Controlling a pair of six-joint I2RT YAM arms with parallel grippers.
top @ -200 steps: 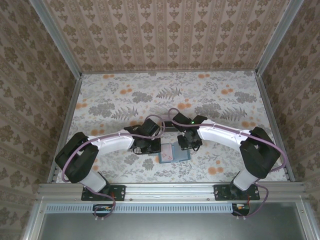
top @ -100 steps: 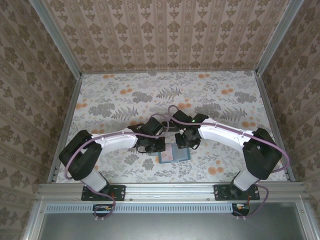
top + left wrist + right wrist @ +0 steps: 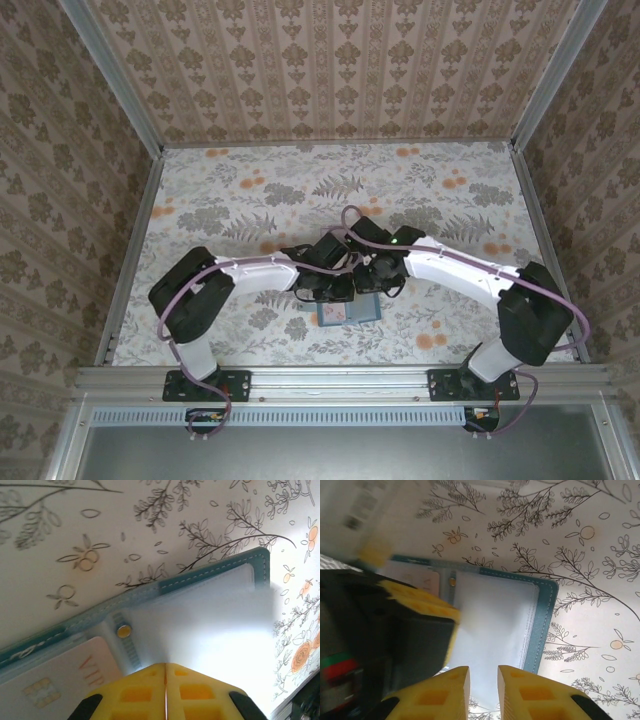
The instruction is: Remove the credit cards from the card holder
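Observation:
The card holder lies open on the table between the two arms, teal outside and pale blue-grey inside. A pinkish credit card marked VIP, with a chip, sits in its left half beside the snap button. In the right wrist view that credit card peeks out behind the left arm's finger. My left gripper is shut, its tips over the inner page near the fold. My right gripper hovers open by a narrow gap over the right page, nothing between its fingers.
The floral tablecloth stretches away behind the arms, bounded by patterned walls on three sides. A metal rail runs along the near edge, just below the holder. Both wrists crowd close together above the holder.
My left arm has swung right until its gripper reaches over the card holder. The right gripper shifted slightly. The holder has stayed where it was.

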